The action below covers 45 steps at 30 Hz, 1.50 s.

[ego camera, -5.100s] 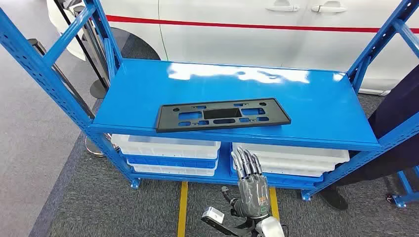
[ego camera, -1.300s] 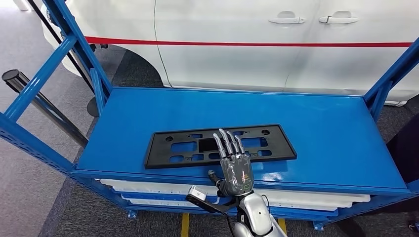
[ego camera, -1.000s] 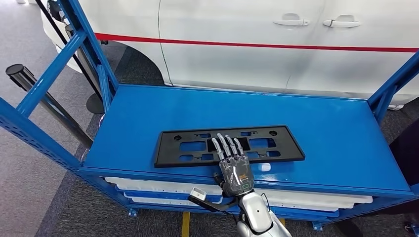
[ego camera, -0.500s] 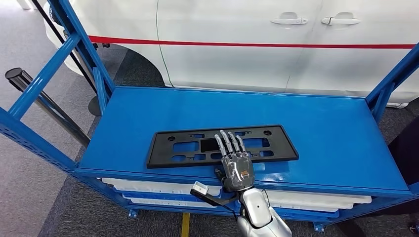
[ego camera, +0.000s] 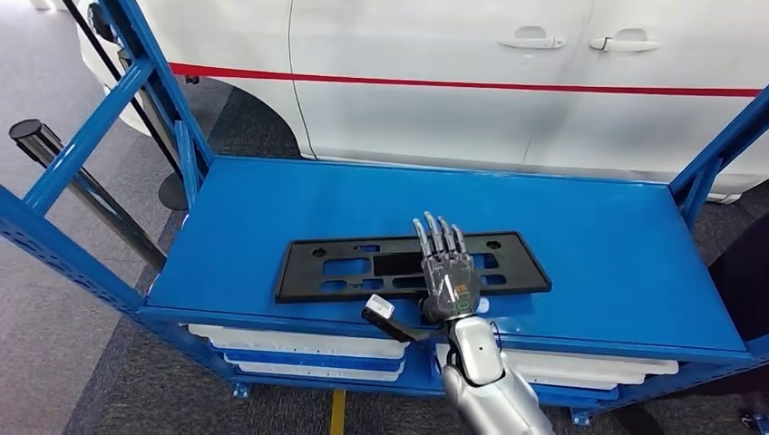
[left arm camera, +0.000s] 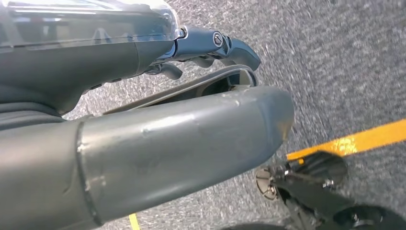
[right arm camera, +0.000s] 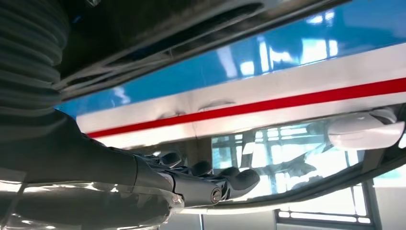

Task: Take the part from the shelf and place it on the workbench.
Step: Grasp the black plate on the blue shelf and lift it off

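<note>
Part: a flat black plastic part point(ego camera: 363, 268), long and rectangular with cut-out slots, lies flat on the top board of the blue shelf point(ego camera: 589, 227), nearer the front edge than the back and a little left of the middle.
Right hand: the right hand point(ego camera: 447, 272) reaches in from below over the shelf's front edge, back upward, and hovers above the right half of the part. Its fingers point(ego camera: 437, 236) stretch forward side by side across the part toward its far edge. They do not press on it or grip it; nothing is lifted.
Right wrist view: the right hand's dark fingers point(right arm camera: 225, 184) show straight, with the blue shelf board and the white car's red stripe ahead of them.
Left hand: the left hand point(left arm camera: 143, 139) hangs over grey carpet with a yellow floor line point(left arm camera: 354, 141); its thick grey thumb fills much of the frame, and its dark fingers point(left arm camera: 215, 45) show at the edge. It is open.
Lower shelf: white trays point(ego camera: 299, 346) sit stacked under the top board.
Behind: a white car point(ego camera: 508, 82) with a red stripe stands just behind the shelf.
</note>
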### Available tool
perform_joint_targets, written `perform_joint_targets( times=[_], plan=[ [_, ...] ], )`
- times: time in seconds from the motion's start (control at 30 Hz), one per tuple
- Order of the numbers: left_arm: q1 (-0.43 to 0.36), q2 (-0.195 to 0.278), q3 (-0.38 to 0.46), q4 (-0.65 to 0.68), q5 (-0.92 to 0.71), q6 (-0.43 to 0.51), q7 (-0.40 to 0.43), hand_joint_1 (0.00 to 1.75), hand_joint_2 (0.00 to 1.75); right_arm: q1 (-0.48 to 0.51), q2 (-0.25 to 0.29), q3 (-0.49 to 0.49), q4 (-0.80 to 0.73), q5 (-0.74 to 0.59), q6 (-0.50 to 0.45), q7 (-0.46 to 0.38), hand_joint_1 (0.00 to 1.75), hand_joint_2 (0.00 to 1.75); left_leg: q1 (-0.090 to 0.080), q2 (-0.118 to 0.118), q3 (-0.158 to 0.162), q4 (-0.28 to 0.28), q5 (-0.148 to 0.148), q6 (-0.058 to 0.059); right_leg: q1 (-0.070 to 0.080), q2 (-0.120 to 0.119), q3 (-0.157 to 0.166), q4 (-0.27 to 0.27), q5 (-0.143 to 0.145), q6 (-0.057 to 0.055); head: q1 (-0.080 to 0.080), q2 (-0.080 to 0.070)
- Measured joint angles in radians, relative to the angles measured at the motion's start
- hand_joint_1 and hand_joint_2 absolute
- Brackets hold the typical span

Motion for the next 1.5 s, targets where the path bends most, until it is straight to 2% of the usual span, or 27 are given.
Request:
perform_joint_targets(
  times=[0.07,0.1,0.13,0.17,0.2,0.27,0.37,0.43,0.5,0.57,0.6,0.63,0.67,0.7,0.77,0.8,0.87,0.9,0.97,1.07,1.1,1.13,1.17,1.23,1.3,1.43,1.5],
  plan=[
    [0.000,0.000,0.001,0.000,-0.006,0.000,0.001,0.00,0.00,-0.008,-0.012,-0.017,0.016,0.021,0.004,0.014,0.00,1.75,0.000,0.000,-0.003,0.001,0.001,0.002,-0.004,0.000,-0.061,0.126,-0.053,0.007,0.000,0.000],
    [0.000,0.000,0.002,0.000,-0.009,0.000,0.001,0.00,0.00,-0.010,-0.018,-0.026,0.026,0.030,0.005,0.021,0.00,1.75,-0.001,-0.001,-0.003,0.001,0.000,0.001,-0.006,0.000,-0.077,0.156,-0.055,0.009,0.000,0.000],
    [0.000,0.000,0.004,0.000,-0.011,0.000,0.001,0.00,0.00,-0.013,-0.024,-0.034,0.034,0.036,0.006,0.025,0.00,1.75,-0.001,-0.002,-0.003,0.003,-0.001,0.000,-0.007,0.000,-0.074,0.147,-0.037,0.011,0.000,0.000],
    [0.000,0.000,0.005,0.000,-0.013,0.000,0.002,0.00,0.00,-0.018,-0.029,-0.042,0.042,0.041,0.006,0.029,0.00,1.75,0.000,-0.002,-0.002,0.005,-0.003,-0.001,-0.009,-0.001,-0.053,0.099,-0.002,0.011,0.000,0.000],
    [0.000,0.000,0.007,0.000,-0.013,0.000,0.002,0.00,0.00,-0.025,-0.033,-0.049,0.048,0.045,0.006,0.033,0.00,1.75,0.000,-0.002,-0.001,0.008,-0.006,-0.004,-0.010,-0.001,-0.020,0.027,0.035,0.009,0.000,0.000],
    [-0.002,0.000,0.009,0.000,-0.015,0.000,0.001,0.00,0.00,-0.038,-0.040,-0.060,0.059,0.055,0.010,0.041,0.00,1.75,-0.004,-0.002,-0.003,0.015,-0.012,-0.013,-0.008,-0.001,0.030,-0.084,0.075,0.003,0.000,0.000],
    [-0.006,0.000,0.013,0.000,-0.017,0.000,-0.001,0.00,0.00,-0.056,-0.051,-0.074,0.074,0.071,0.023,0.054,0.00,1.75,-0.006,-0.003,-0.006,0.017,-0.014,-0.028,-0.003,0.000,0.039,-0.110,0.077,-0.012,0.000,0.000],
    [-0.007,0.001,0.016,0.000,-0.020,0.000,-0.002,0.00,0.00,-0.069,-0.056,-0.082,0.085,0.081,0.034,0.062,0.00,1.75,-0.003,-0.003,-0.010,0.035,-0.030,-0.039,-0.006,-0.002,0.044,-0.117,0.079,-0.026,0.000,0.000],
    [-0.007,0.001,0.017,0.000,-0.024,0.000,-0.001,0.00,0.00,-0.079,-0.065,-0.085,0.099,0.086,0.044,0.077,0.00,1.75,-0.001,-0.003,-0.049,0.124,-0.083,-0.046,-0.008,-0.006,0.048,-0.121,0.081,-0.036,0.000,0.000],
    [-0.006,0.001,0.018,0.000,-0.028,0.000,0.000,0.00,0.00,-0.085,-0.077,-0.085,0.113,0.089,0.051,0.093,0.00,1.75,0.000,-0.002,-0.111,0.260,-0.142,-0.051,-0.006,-0.009,0.048,-0.121,0.081,-0.040,0.000,0.000],
    [-0.005,0.002,0.018,0.000,-0.028,0.000,0.001,0.00,0.00,-0.087,-0.081,-0.085,0.120,0.090,0.053,0.099,0.01,1.75,0.001,-0.002,-0.130,0.301,-0.150,-0.051,-0.005,-0.009,0.049,-0.121,0.081,-0.040,0.000,0.000],
    [-0.004,0.002,0.019,0.000,-0.029,0.000,0.002,0.00,0.00,-0.088,-0.084,-0.085,0.125,0.090,0.055,0.102,0.10,1.75,0.001,-0.002,-0.132,0.305,-0.140,-0.051,-0.005,-0.009,0.050,-0.120,0.080,-0.040,0.000,0.000],
    [-0.004,0.002,0.019,0.000,-0.029,0.000,0.002,0.00,0.00,-0.091,-0.087,-0.085,0.130,0.091,0.056,0.104,0.24,1.75,0.001,-0.002,-0.112,0.265,-0.111,-0.049,-0.005,-0.009,0.052,-0.120,0.080,-0.040,-0.001,0.000],
    [-0.004,0.003,0.020,0.000,-0.030,0.000,0.002,0.00,0.00,-0.093,-0.089,-0.085,0.135,0.091,0.059,0.105,0.38,1.75,0.001,-0.002,-0.077,0.194,-0.073,-0.045,-0.005,-0.009,0.054,-0.119,0.079,-0.039,-0.001,0.000],
    [-0.006,0.003,0.021,0.000,-0.032,0.000,0.002,0.00,0.00,-0.096,-0.093,-0.085,0.141,0.092,0.070,0.105,0.73,1.75,-0.003,-0.002,-0.012,0.061,-0.029,-0.038,-0.001,-0.008,0.055,-0.116,0.077,-0.031,0.000,0.000],
    [-0.007,0.004,0.022,0.000,-0.033,0.000,0.001,0.00,0.00,-0.096,-0.095,-0.085,0.144,0.092,0.078,0.104,0.91,1.75,-0.005,-0.003,0.002,0.029,-0.023,-0.034,0.000,-0.008,0.054,-0.115,0.077,-0.026,0.000,0.000],
    [-0.007,0.004,0.023,0.000,-0.034,0.000,0.000,0.00,0.00,-0.095,-0.101,-0.085,0.150,0.092,0.090,0.102,1.29,1.75,-0.008,-0.003,0.004,0.018,-0.022,-0.025,0.001,-0.006,0.054,-0.118,0.081,-0.013,0.000,0.000],
    [-0.007,0.003,0.024,0.000,-0.034,0.000,0.000,0.00,0.00,-0.095,-0.104,-0.085,0.153,0.092,0.093,0.101,1.31,1.75,-0.006,-0.001,0.005,0.015,-0.017,-0.019,0.000,-0.005,0.054,-0.118,0.081,-0.007,0.000,0.000],
    [-0.008,0.003,0.024,0.000,-0.034,0.000,0.000,0.00,0.00,-0.093,-0.112,-0.085,0.159,0.093,0.096,0.100,1.26,1.75,-0.001,0.002,0.005,0.008,-0.007,-0.005,-0.001,-0.003,0.039,-0.084,0.053,0.004,0.000,0.000],
    [-0.008,0.002,0.025,0.000,-0.036,-0.001,-0.001,0.00,0.00,-0.087,-0.121,-0.085,0.167,0.093,0.099,0.096,0.35,1.75,-0.002,0.005,-0.004,0.007,0.000,0.006,-0.005,-0.002,-0.047,0.100,-0.046,0.016,0.000,0.000],
    [-0.008,0.002,0.025,0.000,-0.036,-0.002,-0.002,0.00,0.00,-0.085,-0.123,-0.085,0.169,0.093,0.099,0.096,0.07,1.75,-0.002,0.005,-0.006,0.007,0.000,0.006,-0.006,-0.002,-0.070,0.151,-0.062,0.018,0.000,0.000],
    [-0.007,0.002,0.026,0.000,-0.037,-0.002,-0.002,0.00,0.00,-0.084,-0.124,-0.084,0.169,0.094,0.098,0.097,0.00,1.75,-0.003,0.005,-0.005,0.008,0.000,0.006,-0.007,-0.002,-0.077,0.166,-0.057,0.019,0.000,0.000],
    [-0.007,0.002,0.026,0.000,-0.038,-0.003,-0.002,0.00,0.00,-0.084,-0.124,-0.083,0.169,0.094,0.095,0.100,0.00,1.75,-0.003,0.005,-0.003,0.008,-0.001,0.005,-0.008,-0.002,-0.062,0.139,-0.032,0.019,0.000,0.000],
    [-0.007,0.000,0.027,0.000,-0.041,-0.003,-0.003,0.00,0.00,-0.085,-0.125,-0.077,0.168,0.094,0.090,0.106,0.00,1.75,-0.003,0.004,0.003,0.010,-0.005,0.000,-0.008,-0.002,0.008,0.001,0.038,0.012,0.000,0.000],
    [-0.009,-0.003,0.030,0.000,-0.044,-0.003,-0.003,0.00,0.00,-0.088,-0.125,-0.069,0.164,0.094,0.087,0.109,0.00,1.75,-0.007,0.004,0.005,0.012,-0.009,-0.009,-0.004,-0.002,0.057,-0.103,0.073,0.002,0.000,0.000],
    [-0.011,-0.006,0.035,0.000,-0.047,-0.004,-0.004,0.00,0.00,-0.092,-0.124,-0.043,0.156,0.094,0.086,0.110,0.00,1.75,-0.005,0.003,0.004,0.018,-0.017,-0.033,-0.001,-0.003,0.066,-0.127,0.077,-0.021,0.000,0.000],
    [-0.011,-0.007,0.036,0.000,-0.047,-0.004,-0.004,0.00,0.00,-0.095,-0.122,-0.028,0.153,0.094,0.087,0.111,0.00,1.75,-0.002,0.002,-0.024,0.082,-0.060,-0.043,-0.006,-0.008,0.068,-0.134,0.082,-0.034,0.000,0.000]
  ],
)
